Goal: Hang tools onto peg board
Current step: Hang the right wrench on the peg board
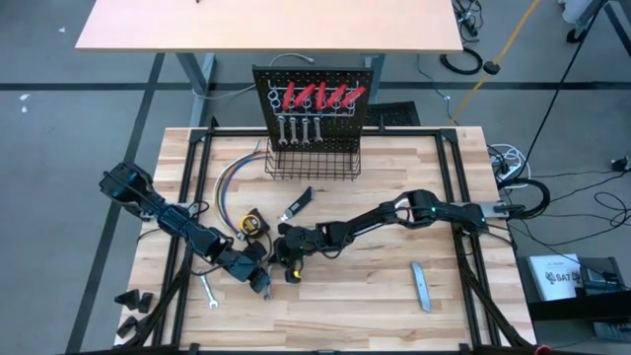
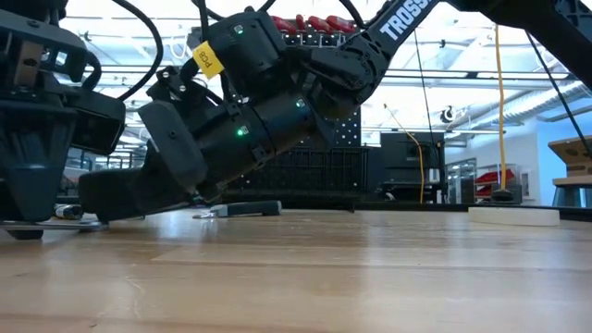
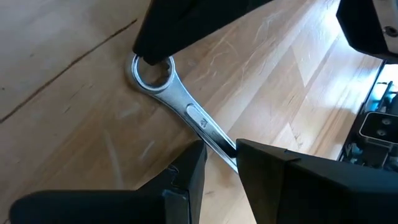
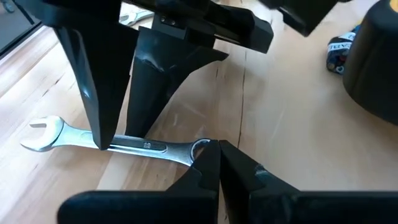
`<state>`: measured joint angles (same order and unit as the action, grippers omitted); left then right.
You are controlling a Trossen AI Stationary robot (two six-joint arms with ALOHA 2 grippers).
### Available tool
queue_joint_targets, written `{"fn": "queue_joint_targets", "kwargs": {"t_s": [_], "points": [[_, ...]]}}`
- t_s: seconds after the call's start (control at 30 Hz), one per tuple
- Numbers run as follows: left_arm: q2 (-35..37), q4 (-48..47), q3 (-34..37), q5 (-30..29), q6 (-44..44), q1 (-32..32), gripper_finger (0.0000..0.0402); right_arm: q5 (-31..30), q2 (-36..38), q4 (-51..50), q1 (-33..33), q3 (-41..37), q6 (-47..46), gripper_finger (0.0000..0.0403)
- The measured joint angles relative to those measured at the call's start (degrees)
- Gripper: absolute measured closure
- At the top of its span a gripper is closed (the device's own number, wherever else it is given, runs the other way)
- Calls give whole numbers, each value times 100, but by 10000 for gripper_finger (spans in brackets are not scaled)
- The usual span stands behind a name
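Observation:
A silver wrench (image 4: 134, 144) lies flat on the wooden table, with its open end (image 4: 42, 133) away from my right gripper and its ring end (image 3: 151, 73) by it. My left gripper (image 3: 221, 149) comes down over the wrench's shaft and is part open around it. My right gripper (image 4: 217, 149) is low over the table with its fingertips together at the ring end. The peg board (image 1: 315, 84) stands at the far edge and holds red-handled tools (image 1: 320, 97) and several wrenches (image 1: 296, 128). My left gripper has the middle of the wrench's shaft (image 4: 144, 145) between its two fingers (image 4: 99, 124), which lie across the shaft. They come from above, pointing down. The wrench lies flat on the table. My right gripper has its shut fingertips (image 4: 208, 158) on the ring end's rim (image 4: 199, 148). It slants down from the table's right. Whether the rim is between the fingers, I cannot tell.
A second wrench (image 1: 209, 291) lies near the front left. A yellow tape measure (image 1: 254, 224), a black-handled knife (image 1: 299, 204) and coloured wires (image 1: 232, 182) lie behind the grippers. A grey bar (image 1: 421, 286) lies at the front right. A wire basket (image 1: 314, 163) sits at the board's base.

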<state>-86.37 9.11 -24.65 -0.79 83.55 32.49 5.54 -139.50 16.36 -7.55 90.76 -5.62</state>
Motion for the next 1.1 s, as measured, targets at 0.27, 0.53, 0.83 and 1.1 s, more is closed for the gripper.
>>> {"fn": "queue_joint_targets", "kwargs": {"t_s": [0.27, 0.53, 0.83, 1.1], "points": [[4, -109, 1, 170, 0, -2, 301, -64, 17, -214, 2, 5, -439, 403], [24, -201, -1, 283, -34, 0, 301, 1, 34, -595, -93, 7, -749, 403], [24, -220, -1, 347, -187, 11, 301, -42, 42, -743, -363, 8, -1263, 403], [24, -210, 0, 367, -260, 14, 301, 79, 46, -946, -400, 14, -1744, 403]]}}
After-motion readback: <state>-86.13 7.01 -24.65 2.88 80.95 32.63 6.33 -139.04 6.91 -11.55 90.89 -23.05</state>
